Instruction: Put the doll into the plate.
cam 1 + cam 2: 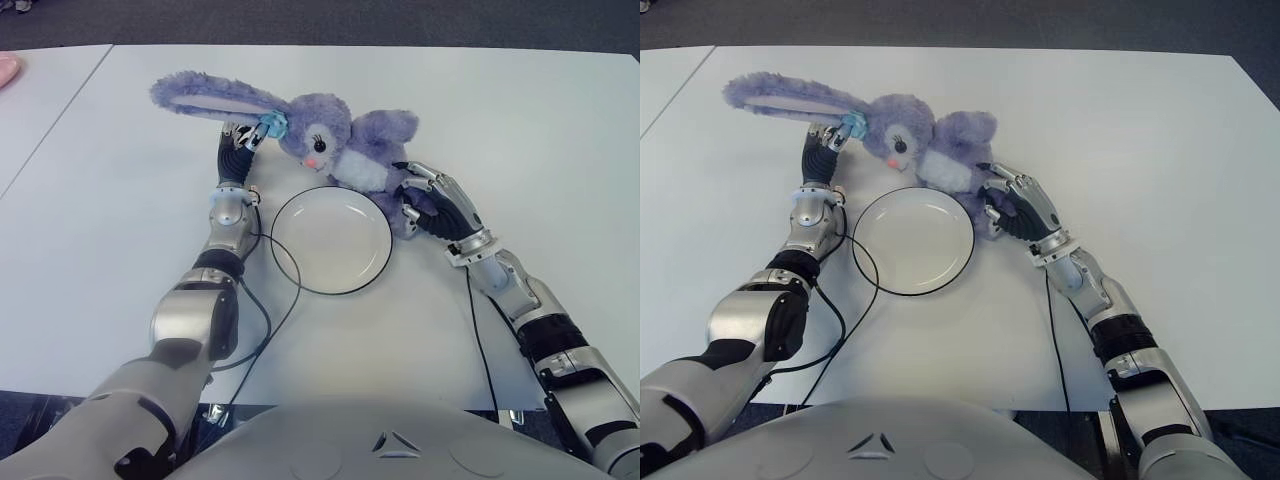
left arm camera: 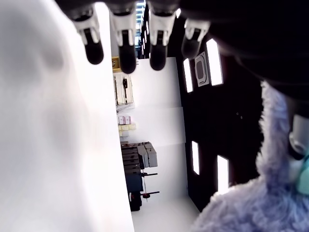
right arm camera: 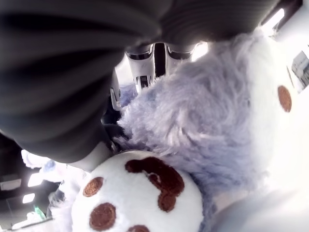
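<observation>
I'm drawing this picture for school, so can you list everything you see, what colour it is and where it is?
Doll: one, a purple plush bunny with white paws, long ears and a teal bow, held up off the table just beyond the plate, not in it.
Plate: one, white with a dark rim, empty, in the middle of the table in front of the robot.
Table: white, under everything.
Cables: thin, black, running along each arm.
Pink object: one, at the far left edge, mostly cut off.
Left robot hand: silver and black, fingers extended, thumb at the bunny's bow.
Right robot hand: silver and black, fingers curled around the bunny's foot end.
</observation>
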